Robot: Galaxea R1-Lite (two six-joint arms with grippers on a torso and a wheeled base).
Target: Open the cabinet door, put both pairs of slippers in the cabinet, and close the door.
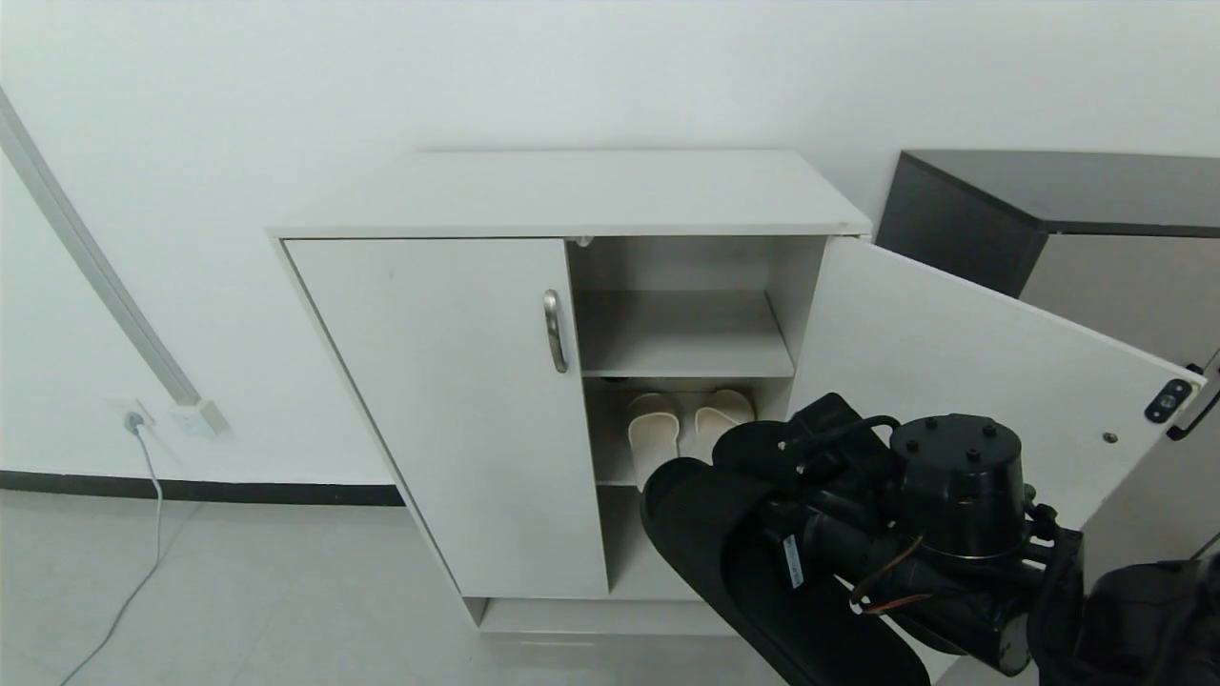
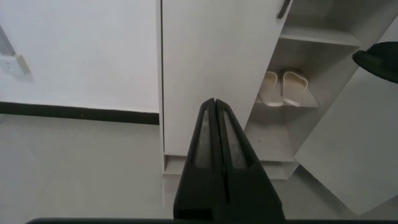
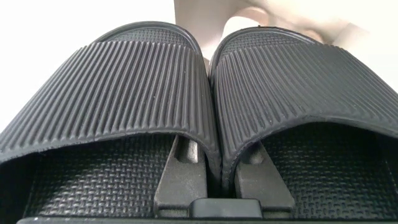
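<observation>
In the head view the white cabinet (image 1: 572, 195) stands at the centre. Its left door (image 1: 438, 410) is shut, with the metal handle (image 1: 555, 331) on its inner edge. The right door (image 1: 953, 353) is swung wide toward 3 o'clock.

The white slippers (image 1: 686, 424) lie side by side on the middle shelf. Their long axes run into the cabinet's depth; which end is the toe I cannot tell.

The black slippers (image 1: 724, 543) hang in the air at 5 o'clock from the white pair, in front of the open half and outside it. Their long axis runs from 5 o'clock up to 11 o'clock, with the far ends toward the opening and one strap facing the camera.

The right wrist view gives what the head view hides. The right gripper (image 3: 217, 171) is clamped on the pair, one finger (image 3: 183, 177) inside each slipper under the ribbed straps, pinching the two inner side walls together.

The left wrist view shows the left gripper (image 2: 216, 137) clenched on nothing, its fingers pressed flat together. It hangs above the floor, off the shut door's side of the cabinet. At 2 o'clock from it the white pair sits on its shelf, and a black slipper tip (image 2: 380, 59) pokes in at the edge.

A wall socket (image 1: 133, 416) with a grey cable (image 1: 148, 534) sits at 9 o'clock from the cabinet, and a dark cupboard (image 1: 1029, 219) at 2 o'clock.
</observation>
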